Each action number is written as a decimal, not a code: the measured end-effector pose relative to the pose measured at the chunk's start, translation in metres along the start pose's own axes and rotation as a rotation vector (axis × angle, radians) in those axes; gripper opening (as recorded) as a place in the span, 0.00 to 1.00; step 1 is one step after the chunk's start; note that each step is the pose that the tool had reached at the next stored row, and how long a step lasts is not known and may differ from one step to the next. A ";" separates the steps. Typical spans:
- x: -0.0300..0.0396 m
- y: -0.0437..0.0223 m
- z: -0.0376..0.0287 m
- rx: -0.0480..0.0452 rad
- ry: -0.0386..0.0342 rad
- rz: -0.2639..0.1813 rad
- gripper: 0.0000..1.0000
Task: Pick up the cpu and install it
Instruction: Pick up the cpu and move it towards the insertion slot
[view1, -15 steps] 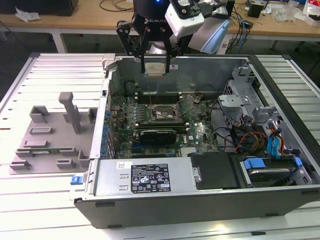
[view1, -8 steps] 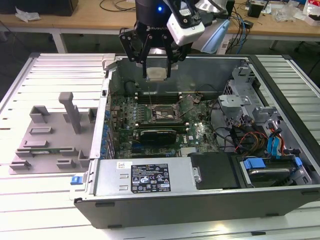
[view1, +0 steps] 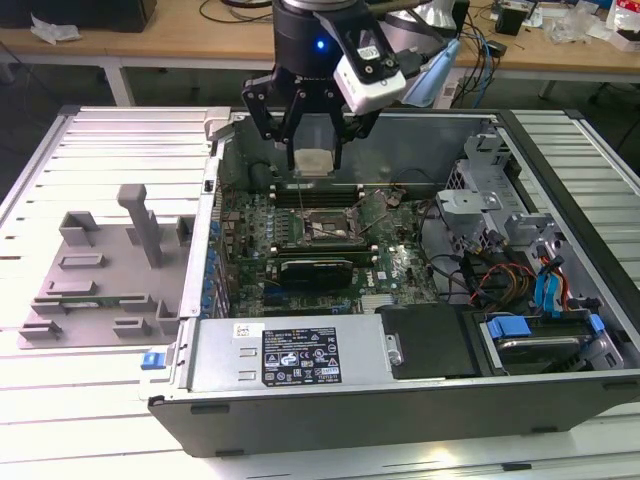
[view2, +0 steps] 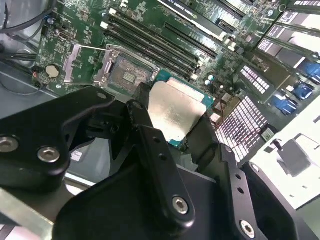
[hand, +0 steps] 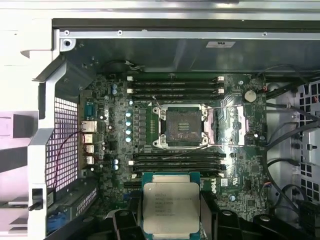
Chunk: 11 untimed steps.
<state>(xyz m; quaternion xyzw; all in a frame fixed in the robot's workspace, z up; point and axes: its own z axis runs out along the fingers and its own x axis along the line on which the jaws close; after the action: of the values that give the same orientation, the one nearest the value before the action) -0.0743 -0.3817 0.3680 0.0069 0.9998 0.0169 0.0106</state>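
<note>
A grey tray (view1: 95, 270) sits at the exterior view's left, then the open computer case (view1: 400, 400). Over the case, the gripper (view1: 314, 152) squeezes two opposite edges of the cpu (view1: 315, 163). The cpu is square, flat and shiny side up, in the air above the open socket (view1: 322, 228).

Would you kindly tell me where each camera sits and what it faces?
Exterior view: off the arm, looking down into the open case; gripper clamps the cpu.
First wrist view: on the wrist, facing straight onto the motherboard and socket; gripper flanks the cpu.
Second wrist view: on the wrist, slanting past black gripper links.
Shared: cpu and socket in all three.
</note>
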 end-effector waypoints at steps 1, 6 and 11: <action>-0.0002 -0.0001 0.0015 0.0000 0.0002 0.000 0.55; -0.0007 -0.0003 0.0084 0.0001 0.0008 0.000 0.55; -0.0016 -0.0006 0.0187 0.0000 0.0015 0.000 0.55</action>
<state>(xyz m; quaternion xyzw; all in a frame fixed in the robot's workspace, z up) -0.0723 -0.3817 0.3493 0.0069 0.9998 0.0169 0.0098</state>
